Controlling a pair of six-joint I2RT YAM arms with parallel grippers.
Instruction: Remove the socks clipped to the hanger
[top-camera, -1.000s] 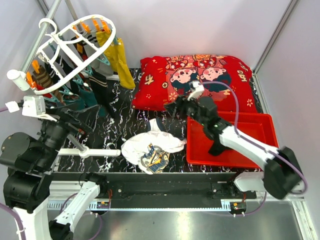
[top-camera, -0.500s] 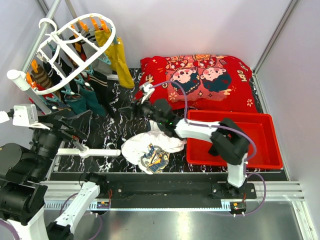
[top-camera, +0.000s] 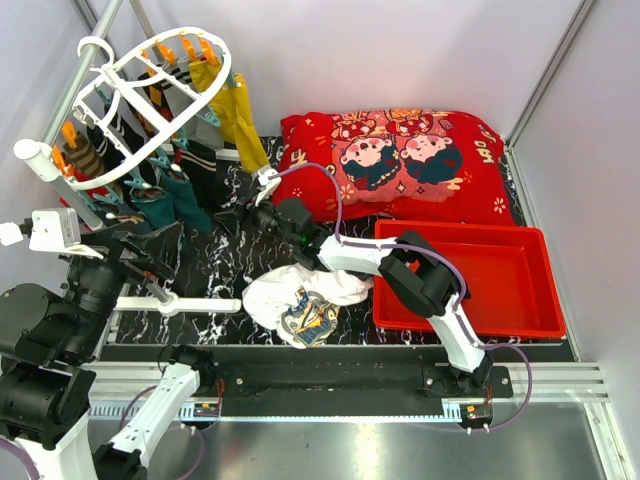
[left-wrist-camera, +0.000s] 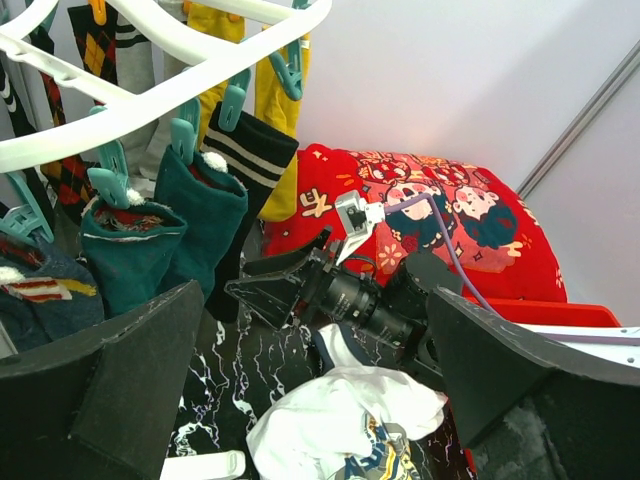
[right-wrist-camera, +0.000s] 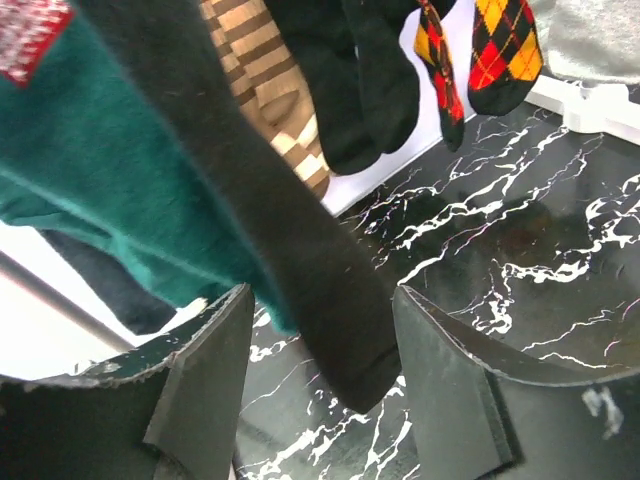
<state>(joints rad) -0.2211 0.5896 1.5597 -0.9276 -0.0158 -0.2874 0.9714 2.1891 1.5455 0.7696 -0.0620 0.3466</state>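
White oval hanger (left-wrist-camera: 150, 103), orange/teal clips (left-wrist-camera: 105, 182); teal, black, mustard socks (left-wrist-camera: 200, 220) dangling.

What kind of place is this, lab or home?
Likely a robot test cell, not a home: plain white panel walls, a marble-print table, staged props: hanger of socks, red tray.

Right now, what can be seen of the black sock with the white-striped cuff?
The black sock looks like soft knit, with white stripes across its cuff. A teal clip pins the cuff to the white hanger, and it hangs down beside a dark teal sock. Its toe dangles between the open fingers of the right end effector, not yet pinched.
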